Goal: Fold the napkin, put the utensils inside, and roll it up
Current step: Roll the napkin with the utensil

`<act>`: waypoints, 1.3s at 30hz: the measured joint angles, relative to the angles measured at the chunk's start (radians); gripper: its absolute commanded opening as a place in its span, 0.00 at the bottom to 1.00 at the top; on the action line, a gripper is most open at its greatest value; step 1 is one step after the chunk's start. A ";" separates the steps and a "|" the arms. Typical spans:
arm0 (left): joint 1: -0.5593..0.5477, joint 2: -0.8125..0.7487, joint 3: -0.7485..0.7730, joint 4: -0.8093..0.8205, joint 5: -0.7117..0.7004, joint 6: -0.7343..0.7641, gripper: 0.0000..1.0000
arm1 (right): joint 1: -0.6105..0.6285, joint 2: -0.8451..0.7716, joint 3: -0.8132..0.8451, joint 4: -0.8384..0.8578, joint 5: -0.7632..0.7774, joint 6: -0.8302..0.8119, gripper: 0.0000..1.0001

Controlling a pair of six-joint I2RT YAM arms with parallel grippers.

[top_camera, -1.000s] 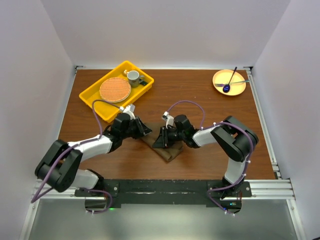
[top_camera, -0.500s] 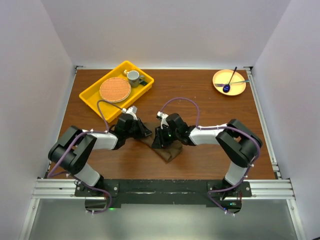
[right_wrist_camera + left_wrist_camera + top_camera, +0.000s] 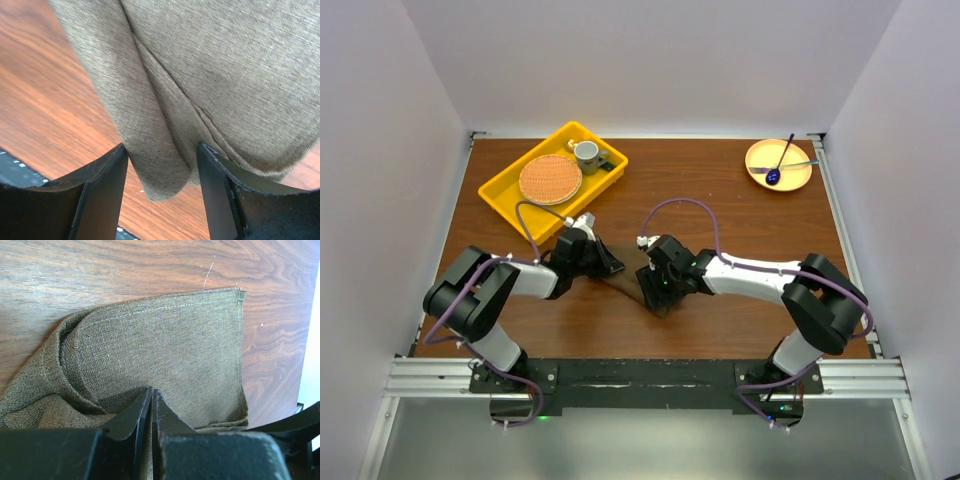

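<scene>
The napkin [image 3: 165,350] lay near the middle of the table [image 3: 740,230], bunched into a narrow strip between the two arms and well apart from the yellow tray [image 3: 510,195] and the plate [image 3: 756,158] at the far edge. The left gripper [image 3: 151,390] had its jaws drawn almost together, and they appeared to pinch a fold of cloth at its end. Beyond it a flat hemmed panel lay smooth, with a loose curl of fabric on one side. The right gripper [image 3: 161,147] stood at a middling width with a thick rolled fold lying between the open fingers. I took this for open jaws around the cloth, not yet gripping it, with one corner hanging just above the wood. No gold cutlery showed in any view, so whether it already sat inside the folds could not be told. The step looked like tightening or rolling the bundle. To do it well, both grips should hold the full thickness of the fold rather than only the top layer. The two arms should move together so the strip stays taut but is not stretched. The hemmed edge should stay square, so the roll winds evenly and nothing slides out of the open end.
</scene>
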 measured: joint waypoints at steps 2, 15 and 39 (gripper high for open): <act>0.001 0.001 -0.001 0.002 0.000 0.000 0.08 | 0.008 0.000 0.000 -0.008 0.031 -0.006 0.57; 0.005 0.021 0.008 0.014 0.011 0.005 0.04 | 0.155 -0.049 0.045 -0.054 0.292 -0.140 0.80; 0.028 0.050 0.064 -0.042 0.063 0.021 0.04 | 0.247 0.227 0.186 0.110 0.501 -0.380 0.20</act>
